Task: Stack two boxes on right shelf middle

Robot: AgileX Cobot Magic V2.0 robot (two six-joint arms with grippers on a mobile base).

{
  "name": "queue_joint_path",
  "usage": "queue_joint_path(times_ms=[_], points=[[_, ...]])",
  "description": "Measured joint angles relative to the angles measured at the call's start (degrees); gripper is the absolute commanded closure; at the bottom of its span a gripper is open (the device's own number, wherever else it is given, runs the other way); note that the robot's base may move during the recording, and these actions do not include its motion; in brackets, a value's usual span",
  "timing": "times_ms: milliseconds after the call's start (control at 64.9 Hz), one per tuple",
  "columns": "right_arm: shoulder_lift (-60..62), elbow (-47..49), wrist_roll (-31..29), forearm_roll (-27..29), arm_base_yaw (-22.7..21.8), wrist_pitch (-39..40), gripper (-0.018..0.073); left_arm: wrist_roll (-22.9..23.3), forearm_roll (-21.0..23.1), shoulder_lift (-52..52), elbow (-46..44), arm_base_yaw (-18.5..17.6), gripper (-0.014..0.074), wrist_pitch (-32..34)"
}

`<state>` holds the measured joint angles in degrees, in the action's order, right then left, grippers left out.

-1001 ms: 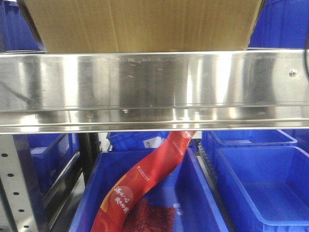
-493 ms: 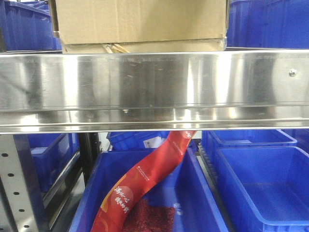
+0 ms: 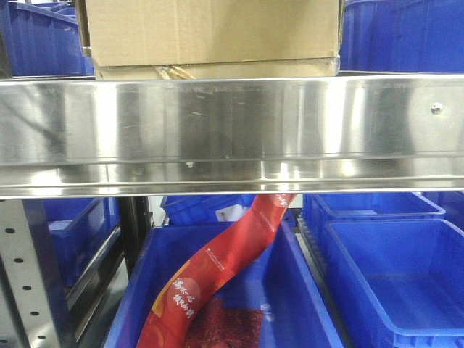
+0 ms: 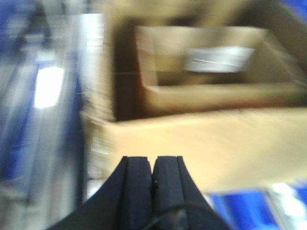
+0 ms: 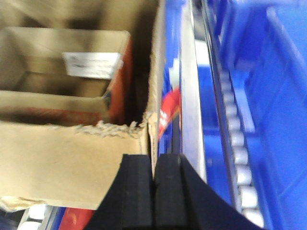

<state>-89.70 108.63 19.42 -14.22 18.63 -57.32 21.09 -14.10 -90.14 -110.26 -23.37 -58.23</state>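
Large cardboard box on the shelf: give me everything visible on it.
The large box is plain brown corrugated cardboard, upright, resting on a thin flat box that lies on the steel shelf. Its top runs out of the front view. The wrist views show it open, with a smaller box carrying a white label inside, and a ragged torn top edge. Blue bins stand behind on both sides. Neither gripper touches it.

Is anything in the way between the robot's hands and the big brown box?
Nothing visible is. The large box sits right ahead of the left end effector and the right end effector, already on the thin box on the shelf.
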Motion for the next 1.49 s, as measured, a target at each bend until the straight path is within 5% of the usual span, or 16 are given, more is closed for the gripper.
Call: queue_joint_path(times_ms=[400, 693, 955, 1155, 1494], points=[[18.1, -36.84, -0.47, 3.17, -1.37, 31.24, 0.072, -4.69, 4.49, 21.15, 42.1, 0.0, 0.0687, 31.68], [37.12, -65.37, -0.47, 2.74, -7.87, 46.86, 0.072, -4.91, 4.49, 37.79, 65.06, 0.0, 0.0687, 44.12], [57.21, -79.78, -0.5, 2.03, -8.55, 47.27, 0.072, -4.96, 4.49, 53.51, 77.45, 0.0, 0.0687, 45.2], [70.2, -80.83, -0.5, 2.03, -8.55, 38.33, 0.072, -4.96, 4.49, 65.23, 79.26, 0.0, 0.0687, 43.5], [78.74, -80.82, -0.62, 2.03, -8.58, 36.9, 0.072, -4.96, 4.49, 73.47, 79.39, 0.09, 0.0687, 44.61]])
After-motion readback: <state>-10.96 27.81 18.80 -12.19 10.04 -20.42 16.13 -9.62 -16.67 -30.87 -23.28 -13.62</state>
